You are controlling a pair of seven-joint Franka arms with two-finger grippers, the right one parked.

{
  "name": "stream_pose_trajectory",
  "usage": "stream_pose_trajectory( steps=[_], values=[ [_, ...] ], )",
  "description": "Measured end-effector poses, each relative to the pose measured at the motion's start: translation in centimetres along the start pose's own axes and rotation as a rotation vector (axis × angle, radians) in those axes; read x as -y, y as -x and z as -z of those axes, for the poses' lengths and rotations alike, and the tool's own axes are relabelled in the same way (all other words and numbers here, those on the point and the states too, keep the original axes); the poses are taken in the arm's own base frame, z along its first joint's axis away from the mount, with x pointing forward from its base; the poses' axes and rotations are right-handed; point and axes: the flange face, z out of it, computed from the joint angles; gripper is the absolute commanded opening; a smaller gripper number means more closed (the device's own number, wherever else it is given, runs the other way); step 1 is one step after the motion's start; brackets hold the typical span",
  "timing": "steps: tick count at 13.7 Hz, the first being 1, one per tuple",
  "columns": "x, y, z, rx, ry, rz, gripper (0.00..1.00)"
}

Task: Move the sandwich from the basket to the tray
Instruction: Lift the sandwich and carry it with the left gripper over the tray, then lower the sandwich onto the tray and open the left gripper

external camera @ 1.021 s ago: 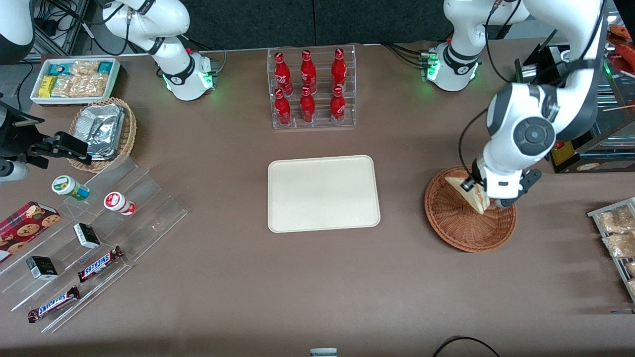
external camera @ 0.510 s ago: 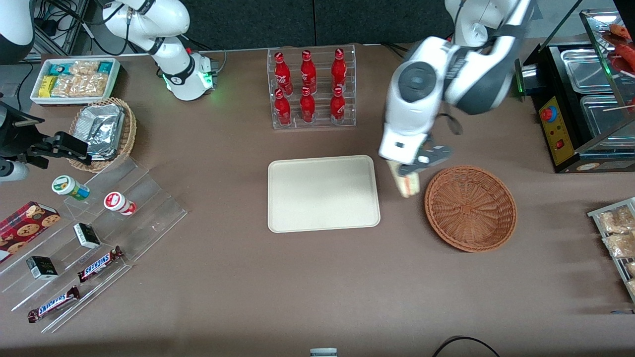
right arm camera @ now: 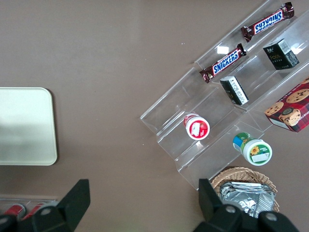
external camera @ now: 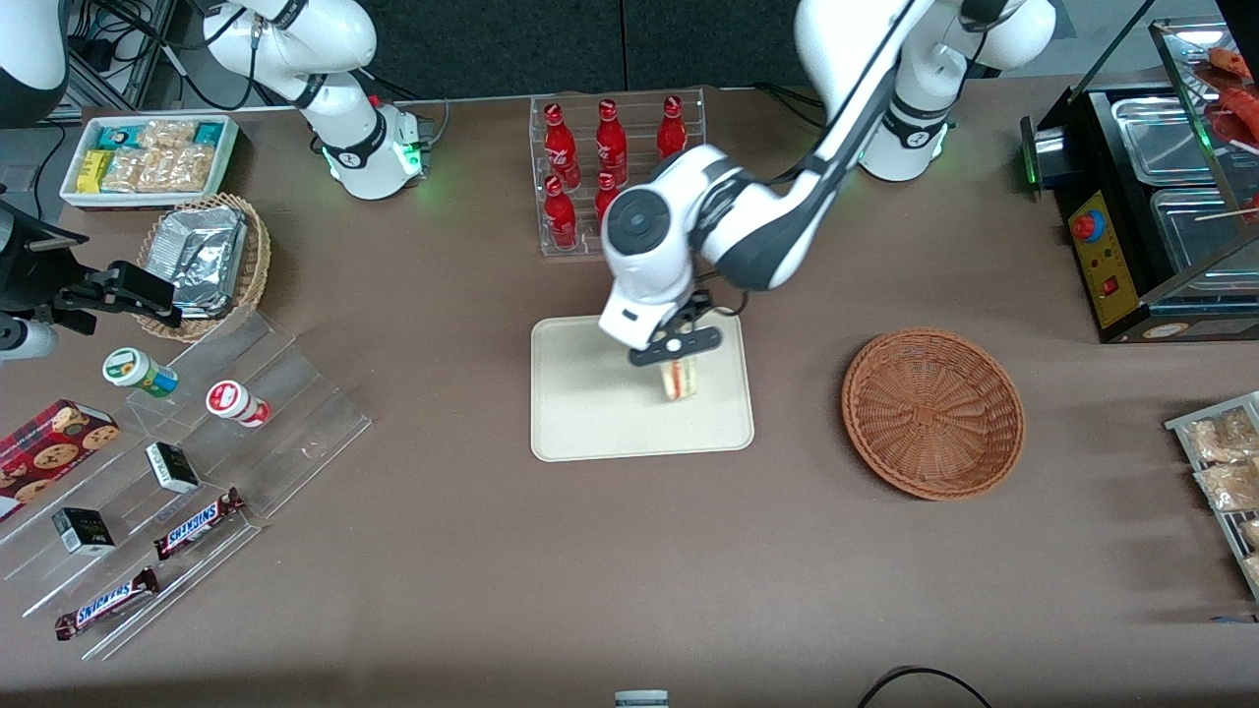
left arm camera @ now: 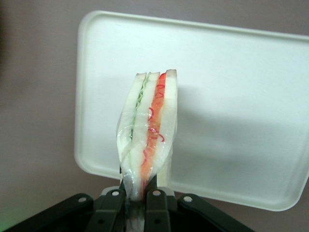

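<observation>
My left gripper is shut on the sandwich and holds it above the tray, over the tray's part nearer the basket. In the left wrist view the sandwich is a wrapped wedge of pale bread with red and green filling stripes, pinched at its lower end between the two black fingers of the gripper. The cream tray lies below it. The reddish-brown wicker basket sits empty beside the tray, toward the working arm's end of the table.
A clear rack of red bottles stands farther from the front camera than the tray. A clear stepped shelf with snacks, a tan basket of foil packets and a white bin lie toward the parked arm's end.
The gripper lifted the sandwich out of the basket and carried it sideways across the table to above the tray. The basket is now empty.
</observation>
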Motion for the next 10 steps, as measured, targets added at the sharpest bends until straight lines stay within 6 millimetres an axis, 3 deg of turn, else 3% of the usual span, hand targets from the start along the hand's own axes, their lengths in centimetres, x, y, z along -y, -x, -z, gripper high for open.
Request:
stream_pose_trajectory(
  steps=[3, 8, 9, 10],
  values=[
    [-2.4, 1.0, -3.0, -0.012, 0.024, -0.028, 0.06],
    [-3.6, 1.9, -5.4, -0.009, 0.02, -0.049, 0.11],
    [-3.8, 2.1, -5.9, -0.011, 0.012, -0.056, 0.18],
    [-4.0, 2.3, -6.5, -0.016, 0.002, -0.065, 0.51]
  ],
)
